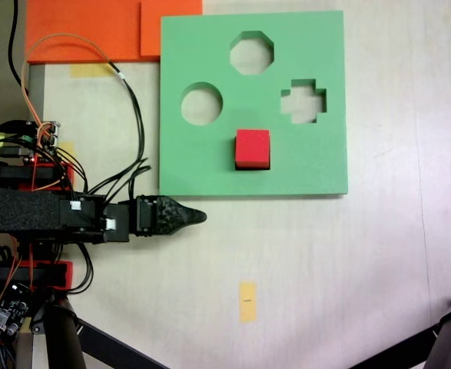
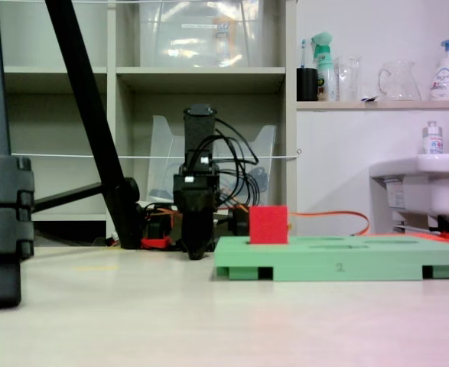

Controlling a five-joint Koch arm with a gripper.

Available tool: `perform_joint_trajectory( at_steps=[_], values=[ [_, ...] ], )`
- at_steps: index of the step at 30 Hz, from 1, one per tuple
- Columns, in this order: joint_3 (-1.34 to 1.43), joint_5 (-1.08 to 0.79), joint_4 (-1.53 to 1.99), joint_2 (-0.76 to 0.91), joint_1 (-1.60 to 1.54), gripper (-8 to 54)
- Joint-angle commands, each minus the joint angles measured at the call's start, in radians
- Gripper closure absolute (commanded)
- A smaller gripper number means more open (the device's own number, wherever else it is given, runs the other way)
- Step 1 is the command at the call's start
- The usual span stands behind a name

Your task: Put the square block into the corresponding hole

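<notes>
- The square block [image 1: 253,147] sits in the green board's [image 1: 317,165] square hole, its top standing proud of the board [image 2: 339,260].
- The gripper [image 1: 198,216] lies off the board, empty; its jaws are partly open, apparently.

Orange foam sheets [image 1: 94,31], a yellow tape strip [image 1: 247,300] — tripod legs [image 2: 94,122] nearby.
</notes>
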Motion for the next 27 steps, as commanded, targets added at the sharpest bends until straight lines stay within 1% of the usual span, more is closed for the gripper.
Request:
perform_joint_trajectory(
  at_steps=[1,3,4,5,7,10,12,27],
  values=[
    [0.066,-0.015,0.026,0.081,-0.014,2.4],
    [0.094,-0.015,0.028,0.083,-0.014,3.3],
    [0.098,-0.015,0.025,0.081,-0.014,7.3],
    [0.098,-0.011,0.025,0.081,-0.014,10.0],
    [0.098,-0.009,0.025,0.081,-0.014,11.9],
    [0.101,-0.005,0.025,0.083,-0.017,12.6],
    [0.101,-0.003,0.023,0.081,-0.021,11.5],
    [0.101,-0.003,0.002,0.078,-0.021,11.5]
  ],
)
